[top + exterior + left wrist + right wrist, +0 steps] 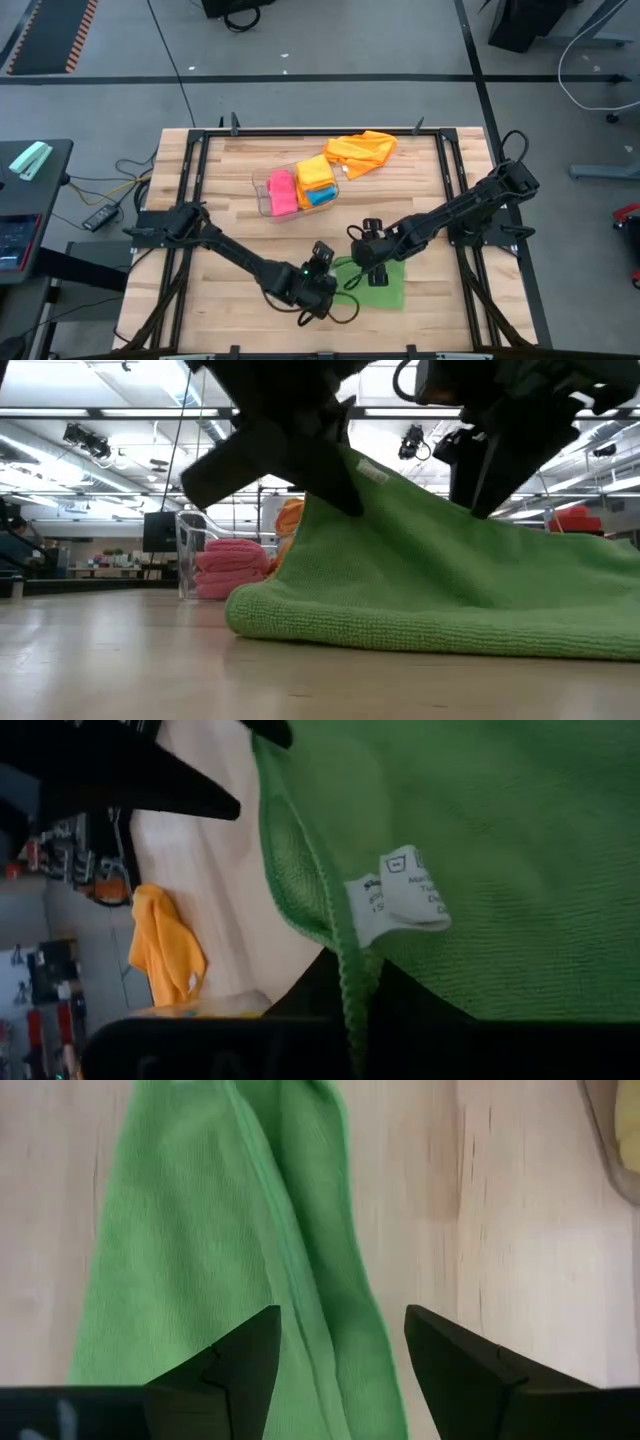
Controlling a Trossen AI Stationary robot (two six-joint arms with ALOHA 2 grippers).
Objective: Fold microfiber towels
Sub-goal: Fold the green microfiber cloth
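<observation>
The bright green microfiber towel [380,284] is lying on the near middle of the light wooden slatted desk [230,190], partly folded over, with its left edge lifted; a small white care label [398,900] is showing on the raised edge. The left gripper [322,287] is sitting at the towel's far-left corner, its dark fingers pinched closed on the green microfiber towel's edge and holding it up off the desk. The right gripper [372,258] is hovering just above the towel's far edge, its two dark fingers [240,1365] standing apart and holding nothing, the green cloth lying beneath and between them. Farther back on the desk, a clear plastic rectangular bin [262,186] is holding a folded pink towel [282,192], a folded orange-yellow towel [314,172] and a blue towel [320,197]; just beyond the bin to the right, a loose, crumpled orange microfiber towel [362,151] is lying on the desk near its far edge.
</observation>
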